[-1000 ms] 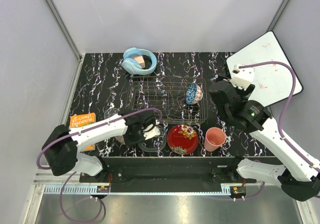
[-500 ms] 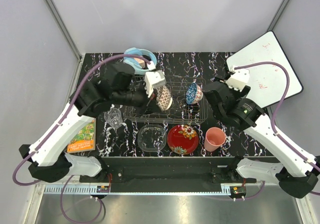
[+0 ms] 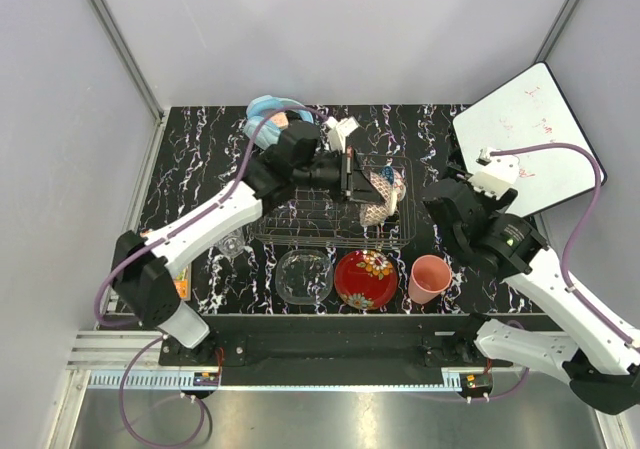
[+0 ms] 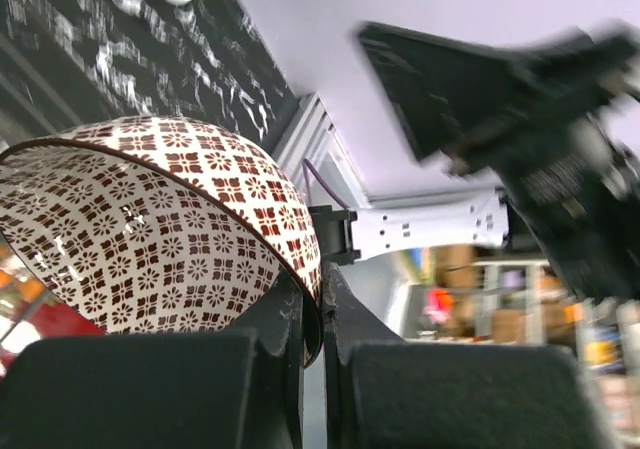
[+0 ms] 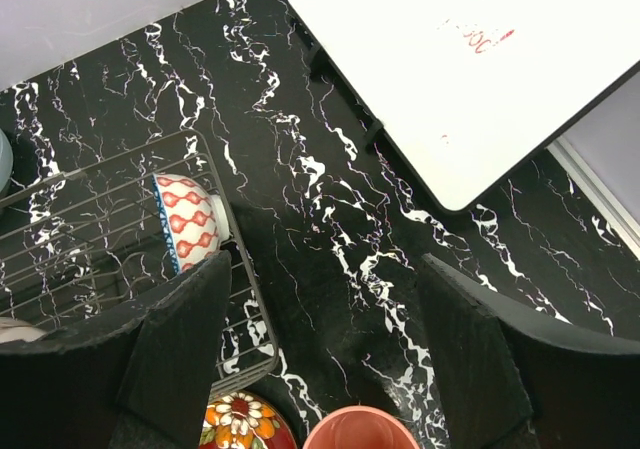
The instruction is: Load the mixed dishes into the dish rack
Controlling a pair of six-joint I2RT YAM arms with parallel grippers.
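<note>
left arm (image 3: 205, 224) spans dish rack (image 3: 300, 237), open tabletop (image 5: 330, 269) at right

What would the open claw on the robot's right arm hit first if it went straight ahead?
The right gripper would most likely meet the bare black table, between the dish rack and white board; depth is hard to judge.

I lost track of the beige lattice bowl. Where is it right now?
In the top view the beige lattice bowl is pinched in the left pincer over the right end of the dish rack, beyond the red floral plate.
</note>
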